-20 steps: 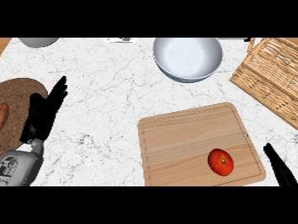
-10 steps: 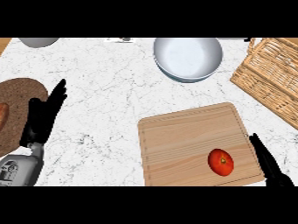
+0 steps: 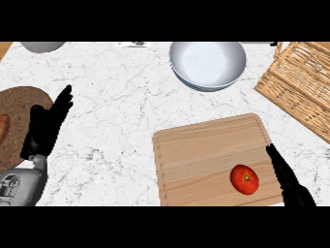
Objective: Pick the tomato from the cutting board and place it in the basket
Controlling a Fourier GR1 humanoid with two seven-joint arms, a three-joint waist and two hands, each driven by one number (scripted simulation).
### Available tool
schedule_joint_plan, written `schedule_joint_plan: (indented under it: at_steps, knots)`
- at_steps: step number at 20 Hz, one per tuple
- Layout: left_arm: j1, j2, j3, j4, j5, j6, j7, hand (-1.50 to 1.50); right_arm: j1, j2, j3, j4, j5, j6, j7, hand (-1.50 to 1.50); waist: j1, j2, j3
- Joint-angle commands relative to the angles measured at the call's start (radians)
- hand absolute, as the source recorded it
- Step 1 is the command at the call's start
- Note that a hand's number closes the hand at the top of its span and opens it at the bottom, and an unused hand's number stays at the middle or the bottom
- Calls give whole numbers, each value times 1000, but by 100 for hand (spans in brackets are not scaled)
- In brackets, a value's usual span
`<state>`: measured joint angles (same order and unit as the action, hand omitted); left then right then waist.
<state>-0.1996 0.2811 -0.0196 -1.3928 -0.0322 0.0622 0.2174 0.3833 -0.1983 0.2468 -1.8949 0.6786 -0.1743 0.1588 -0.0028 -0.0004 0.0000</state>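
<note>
Tomato (image 3: 245, 179) sat lower right of frame, on the cutting board (image 3: 203, 155) near its right edge. Right hand (image 3: 287, 177) was just beside it on the right, fingers straight and together, pointing up-frame, not touching as far as visible. Left hand (image 3: 47, 126) rested open at far left beside the brown mat (image 3: 10, 104), well apart. Right hand clearly nearer. Basket (image 3: 310, 92) lay upper right.
</note>
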Motion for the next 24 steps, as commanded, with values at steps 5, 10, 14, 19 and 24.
schedule_joint_plan:
  at_steps: [5, 10, 14, 19, 24]
  knots:
    - [-10, 22, 80, 89, 7, -76, -80, 0, -70, 38, -21, 148, -1, 4, -23, -150, -1, 1, 0]
    - [-26, -77, 22, 57, -80, 1, -13, 0, -64, 42, -13, 96, 17, 26, 4, -150, -2, 0, 0]
    - [34, -58, 43, -32, -72, -44, -4, 0, -103, 98, 8, 147, 44, 5, 40, -150, 1, 0, 0]
    - [-54, -81, 50, 9, -93, -24, 53, 0, -84, 55, 17, 139, 64, 21, -11, 150, -2, 0, 0]
    - [-2, -74, 52, -65, -77, -50, 72, 0, -118, 41, 16, 247, 205, -89, -60, 150, 2, 0, 0]
